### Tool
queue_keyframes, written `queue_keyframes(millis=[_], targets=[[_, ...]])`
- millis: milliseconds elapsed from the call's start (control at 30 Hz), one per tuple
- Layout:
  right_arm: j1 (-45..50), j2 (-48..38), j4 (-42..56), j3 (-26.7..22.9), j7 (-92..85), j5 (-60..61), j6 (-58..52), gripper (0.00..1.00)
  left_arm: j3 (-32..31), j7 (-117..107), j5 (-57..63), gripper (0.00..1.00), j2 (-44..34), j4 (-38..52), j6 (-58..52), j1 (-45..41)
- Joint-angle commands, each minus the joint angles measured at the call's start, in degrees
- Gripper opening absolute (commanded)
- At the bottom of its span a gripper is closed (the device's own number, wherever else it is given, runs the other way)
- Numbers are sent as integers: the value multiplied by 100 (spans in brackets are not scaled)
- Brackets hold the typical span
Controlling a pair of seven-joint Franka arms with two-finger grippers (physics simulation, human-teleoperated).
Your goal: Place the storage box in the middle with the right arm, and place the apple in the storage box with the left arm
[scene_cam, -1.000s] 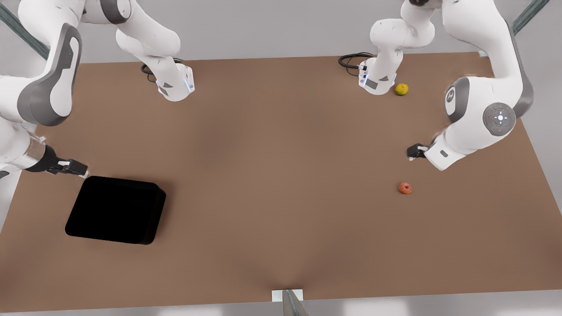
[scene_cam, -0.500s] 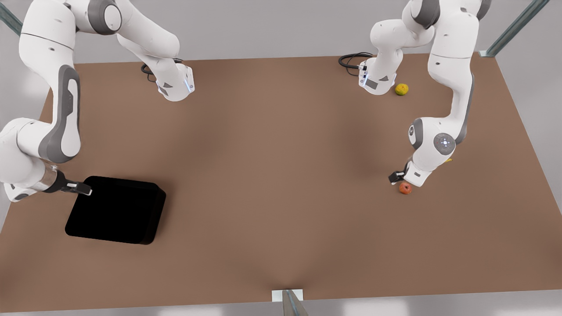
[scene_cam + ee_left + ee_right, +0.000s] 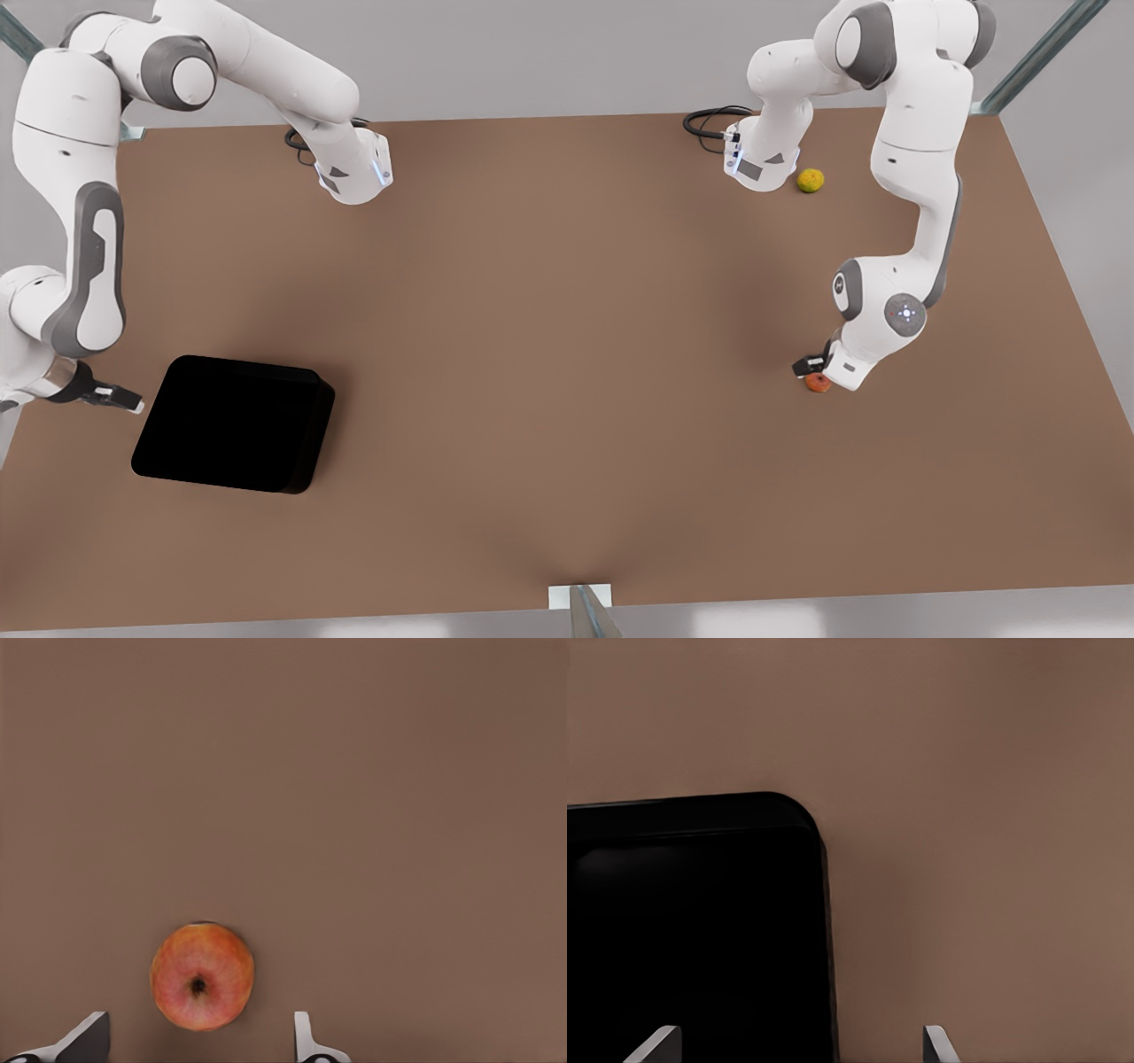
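The red-orange apple lies on the brown table at the front view's right. My left gripper hangs right over it, open; in the left wrist view the apple sits just ahead of the gap, between the two fingertips of the left gripper, about equally far from each. The black storage box rests at the front view's left. My right gripper is open beside the box's left edge. In the right wrist view the right gripper straddles the wall near a rounded corner of the storage box.
A yellow-green round fruit lies at the back right beside one arm base. The other base and black cables are at the back. A metal post rises at the table's front edge.
The left arm came down and forward until its gripper sits over the apple. The right gripper dropped and shifted toward the front view's left, off the box's top corner to its left edge.
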Motion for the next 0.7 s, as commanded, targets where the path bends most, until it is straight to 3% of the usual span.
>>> queue_keyframes(millis=[0, 233, 633, 667], targets=[[8, 13, 0, 0, 1, 0, 17, 100, 0, 0, 14, 100, 25, 1, 38, 0], [-28, 523, -333, 0, -8, -9, 675, 100, -26, -62, 14, 100, 324, 36, 285, 44], [-89, 611, -958, -9, -34, -17, 1406, 100, -193, -44, 14, 99, 289, 45, 258, 176], [-89, 611, -967, -9, -35, -17, 1362, 69, -193, -44, 14, 99, 289, 45, 258, 176]])
